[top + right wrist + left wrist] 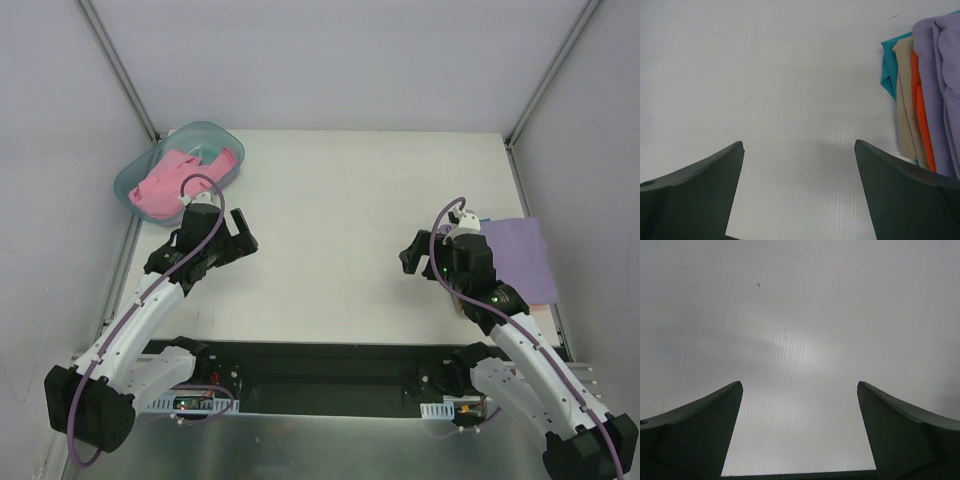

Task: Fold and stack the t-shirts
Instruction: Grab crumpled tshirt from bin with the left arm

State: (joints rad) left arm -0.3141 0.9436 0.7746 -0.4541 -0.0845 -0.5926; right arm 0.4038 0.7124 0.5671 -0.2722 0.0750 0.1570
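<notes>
A crumpled pink t-shirt (168, 184) lies in the teal plastic tub (222, 134) at the back left. A stack of folded t-shirts (520, 255) sits at the right edge, lavender on top; the right wrist view shows its lavender (942, 75), orange (921, 115), beige and teal layers. My left gripper (238, 236) hovers open over bare table just in front of the tub, nothing between its fingers (700, 430). Left of the stack, my right gripper (412, 256) also stands open and empty, its fingers (900, 190) wide apart.
The white table (340, 220) is walled by white panels at the back and both sides. A dark gap with the arm bases runs along the near edge.
</notes>
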